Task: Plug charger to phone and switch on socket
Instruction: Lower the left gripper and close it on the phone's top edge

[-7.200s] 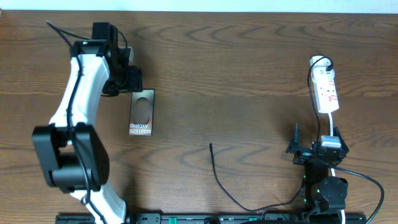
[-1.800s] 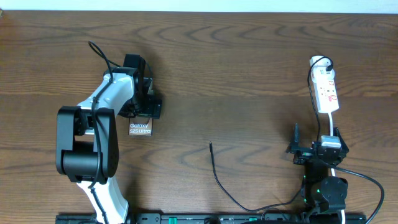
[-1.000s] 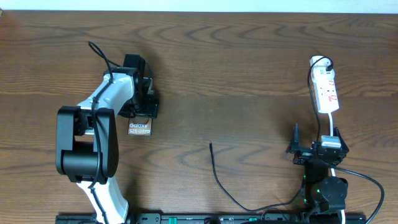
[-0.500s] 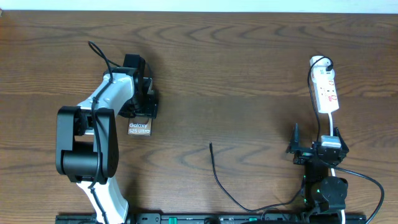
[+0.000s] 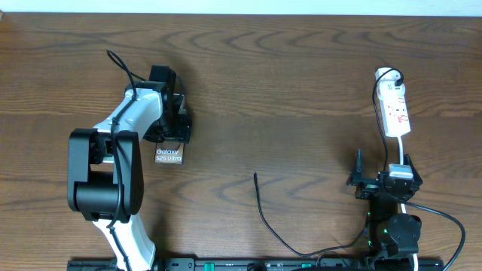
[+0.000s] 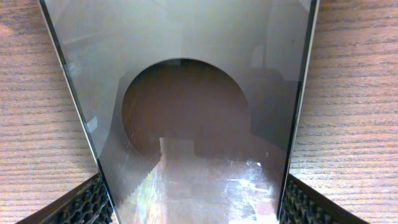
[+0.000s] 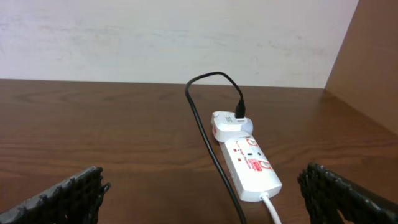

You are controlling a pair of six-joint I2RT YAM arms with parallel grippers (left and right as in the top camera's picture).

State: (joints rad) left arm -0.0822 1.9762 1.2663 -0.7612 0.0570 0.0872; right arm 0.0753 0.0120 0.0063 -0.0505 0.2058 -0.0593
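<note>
Close to the near edge of the bench (image 5: 301,68), toward its right corner, the right gripper (image 7: 202,190) is resting with its fingers (image 7: 78,190) spread wide and nothing between them, facing the far edge. To its left, the charger (image 5: 265,217) is lying loose on the wood, curving up from the near edge with its plug tip pointing toward the far edge, its cable running back to the right gripper. Farther back on the left half, the left gripper (image 6: 198,206) is pinching the phone (image 5: 169,155) by its two long edges, the pads (image 6: 93,205) pressing against either side while the bronze oval is in the middle of the wrist view; only the lettered near end of the slab is showing past the arm from overhead. Nearer the far right corner, the socket (image 5: 395,111) is lying lengthwise in line with the right gripper, its white cord (image 5: 399,147) running back toward that gripper and a black plug (image 7: 239,117) sitting at its far end.
</note>
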